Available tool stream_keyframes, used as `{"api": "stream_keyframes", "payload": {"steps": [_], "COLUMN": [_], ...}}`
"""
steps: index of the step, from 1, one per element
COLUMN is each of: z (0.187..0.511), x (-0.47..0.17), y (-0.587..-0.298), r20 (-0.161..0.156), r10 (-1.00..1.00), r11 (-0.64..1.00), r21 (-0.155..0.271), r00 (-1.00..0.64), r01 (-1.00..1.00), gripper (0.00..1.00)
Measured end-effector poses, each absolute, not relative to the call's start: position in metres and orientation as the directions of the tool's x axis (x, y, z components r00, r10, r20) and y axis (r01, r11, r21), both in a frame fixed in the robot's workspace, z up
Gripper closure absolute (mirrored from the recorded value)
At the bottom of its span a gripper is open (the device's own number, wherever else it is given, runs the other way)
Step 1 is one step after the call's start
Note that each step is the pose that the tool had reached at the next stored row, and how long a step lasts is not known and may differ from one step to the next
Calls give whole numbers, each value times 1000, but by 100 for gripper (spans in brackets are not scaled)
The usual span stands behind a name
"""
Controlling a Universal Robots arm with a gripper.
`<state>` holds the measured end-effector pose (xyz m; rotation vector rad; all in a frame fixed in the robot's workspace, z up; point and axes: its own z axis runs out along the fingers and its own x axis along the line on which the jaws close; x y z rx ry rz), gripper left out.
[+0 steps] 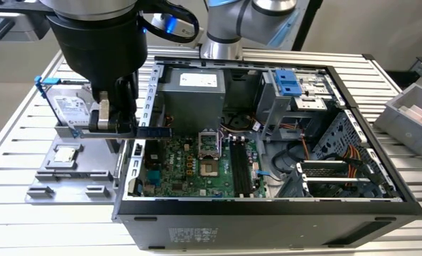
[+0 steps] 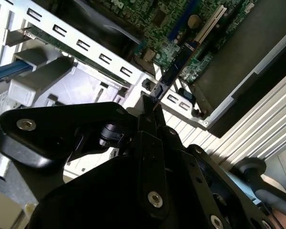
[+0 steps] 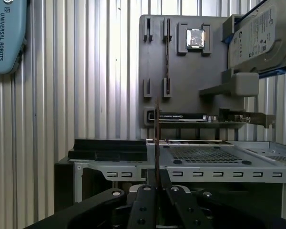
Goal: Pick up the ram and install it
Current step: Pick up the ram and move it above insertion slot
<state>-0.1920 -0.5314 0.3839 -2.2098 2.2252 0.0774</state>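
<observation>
The ram (image 1: pixel 156 131) is a thin blue-green stick, and my gripper (image 1: pixel 129 129) is shut on the middle of it. It is held level above the left wall of the open computer case (image 1: pixel 268 210), pointing toward the motherboard (image 1: pixel 189 165). The long black slots (image 1: pixel 240 169) lie on the board further toward the exterior view's right. In the second wrist view the ram (image 2: pixel 177 64) juts out from the gripper (image 2: pixel 150 109) over the case edge. The first wrist view shows the ram (image 3: pixel 156 138) edge-on, rising from the gripper (image 3: pixel 156 180).
A grey parts holder (image 1: pixel 54 178) lies left of the case, carrying a processor chip (image 1: pixel 65 154) and a silver hard drive (image 1: pixel 72 106) in a blue frame. The power supply (image 1: pixel 193 90) and drive cage (image 1: pixel 296 88) fill the case's back. A grey bin (image 1: pixel 410 114) stands at the right.
</observation>
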Motion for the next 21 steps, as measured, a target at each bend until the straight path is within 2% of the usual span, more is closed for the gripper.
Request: {"api": "stream_keyframes", "payload": {"steps": [21], "z": [384], "x": [-173], "y": [-531], "r20": [-38], "r10": [-999], "r11": [6], "r21": [32], "r00": [-8], "r01": [-999], "gripper": [100]}}
